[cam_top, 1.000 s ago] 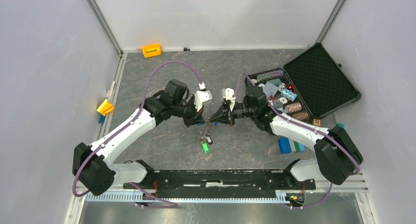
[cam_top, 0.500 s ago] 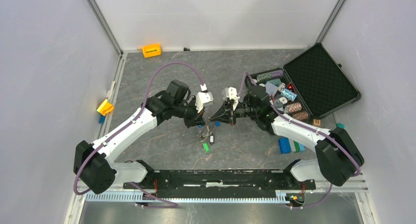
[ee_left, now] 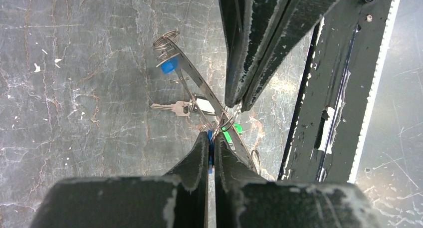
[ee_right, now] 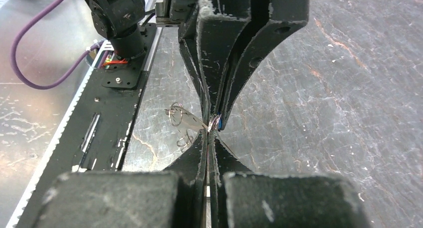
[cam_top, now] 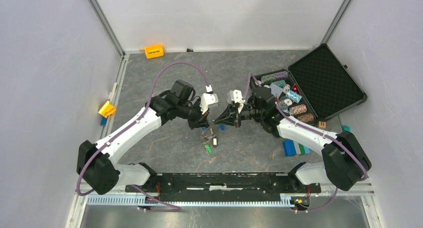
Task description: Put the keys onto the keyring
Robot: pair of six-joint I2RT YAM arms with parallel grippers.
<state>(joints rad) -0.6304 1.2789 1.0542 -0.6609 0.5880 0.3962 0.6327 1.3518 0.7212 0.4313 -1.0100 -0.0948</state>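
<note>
Top external view is showing the two arms meeting tip to tip over the middle of the table (cam_top: 149,73). The left gripper (cam_top: 206,123) and the right gripper (cam_top: 217,121) are pointing at each other, almost touching. The keyring (cam_top: 209,136) is hanging just under the spot where they meet, on the side toward the arm bases. A green tag (cam_top: 209,148) is dangling at its lowest end.

From the left wrist, the left gripper's fingers are pressing together on a thin blue tag (ee_left: 210,150), which is sitting sandwiched between the pads right at the tips. The right gripper is coming in from the opposite side with its jaws closed too. Its tips are pinching the keyring's thin metal band, which is appearing here edge-on as a slanted grey strip. That strip is running from the pinch away to the upper left, and also passing the left gripper's tips on their right side. The keys are hanging off it. A bare silver key (ee_left: 168,107) is sticking out to the left, and a second blue tag (ee_left: 169,66) is sitting near the strip's far end. The green tag is lying just right of the left gripper's tips.

From the right wrist, both pairs of tips are meeting nose to nose, with a sliver of blue and a small wire loop (ee_right: 215,121) showing at the left gripper's tips. Whether that loop is sitting on the keyring cannot be told.
</note>
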